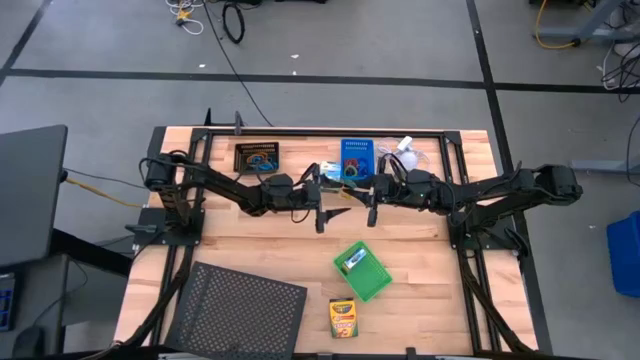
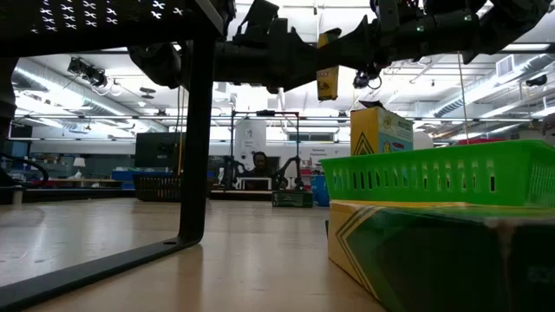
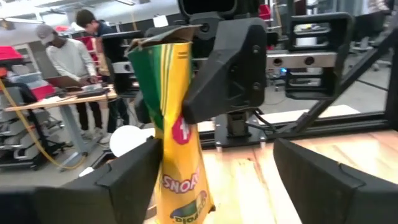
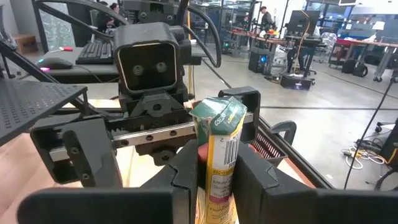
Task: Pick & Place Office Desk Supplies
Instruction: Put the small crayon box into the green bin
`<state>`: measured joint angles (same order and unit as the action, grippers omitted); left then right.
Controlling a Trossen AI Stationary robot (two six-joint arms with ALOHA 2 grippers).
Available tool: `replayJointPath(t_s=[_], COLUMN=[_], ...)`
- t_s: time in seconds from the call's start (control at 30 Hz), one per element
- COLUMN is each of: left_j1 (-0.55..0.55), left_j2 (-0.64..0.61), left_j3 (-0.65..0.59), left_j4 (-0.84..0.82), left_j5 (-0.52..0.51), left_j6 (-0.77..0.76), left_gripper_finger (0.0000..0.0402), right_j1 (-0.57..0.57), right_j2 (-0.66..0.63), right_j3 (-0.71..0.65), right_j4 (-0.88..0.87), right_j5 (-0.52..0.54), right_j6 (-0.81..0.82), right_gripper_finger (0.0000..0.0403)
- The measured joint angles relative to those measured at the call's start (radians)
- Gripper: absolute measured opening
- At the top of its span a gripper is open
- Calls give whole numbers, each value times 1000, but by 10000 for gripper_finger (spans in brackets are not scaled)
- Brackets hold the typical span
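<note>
A slim yellow crayon box [image 3: 177, 143] stands upright in the air between my two grippers, over the table's middle; the low view shows this crayon box [image 2: 327, 82] high above the tabletop. My right gripper [image 4: 217, 186] comes in from the right and is shut on it. My left gripper [image 3: 217, 186] faces it from the left and is open, one finger [image 3: 127, 180] close beside the box's lower part and the other finger [image 3: 329, 180] well clear. A second, larger crayon box [image 1: 343, 318] lies flat near the front edge. My right gripper pinches the slim crayon box between its two fingers [image 4: 186, 168], on the box's upper half [image 3: 186, 81]. The fingers come level from the table's right side and lie across the box. It stands nearly upright, crumpled top end up, lifted clear of the table. Whether my left gripper's nearer finger touches the box, I cannot tell.
A green bin [image 1: 361, 270] holding a small box sits right of centre, in front of the arms. A blue bin [image 1: 356, 157] and a black bin [image 1: 257, 157] with coloured loops stand at the back, a white fan [image 1: 400, 150] beside them. A black mesh tray [image 1: 240, 310] lies front left.
</note>
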<state>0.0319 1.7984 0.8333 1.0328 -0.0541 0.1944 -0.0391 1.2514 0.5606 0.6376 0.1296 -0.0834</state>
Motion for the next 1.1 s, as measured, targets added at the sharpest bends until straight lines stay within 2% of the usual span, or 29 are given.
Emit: replayJointPath(t_s=[0.13, 0.4, 0.53, 0.63, 0.77, 0.93, 1.1], left_j1=[0, 0, -7, -18, -12, 10, 6], left_j2=[-35, -168, -221, -266, -353, -482, -589], left_j3=[2, 1, -4, -59, -192, -370, -498], left_j4=[-99, -419, -516, -447, -284, -156, -145], left_j5=[29, 34, 34, 30, 7, -38, -58], left_j6=[0, 9, 22, 31, 28, -26, -58], left_gripper_finger=[337, 336, 336, 336, 335, 335, 335], right_j1=[1, 4, 8, 21, 33, 54, 102], right_j2=[2, 0, -10, -28, -109, -266, -373], right_j3=[-1, 2, 2, 2, 2, 2, 2], right_j4=[-6, 5, -1, 4, -19, -180, -374], right_j5=[-7, -7, -18, -55, -63, -61, -17], right_j6=[0, 0, -29, -62, -100, -111, -63], right_gripper_finger=[66, 66, 66, 66, 66, 66, 66])
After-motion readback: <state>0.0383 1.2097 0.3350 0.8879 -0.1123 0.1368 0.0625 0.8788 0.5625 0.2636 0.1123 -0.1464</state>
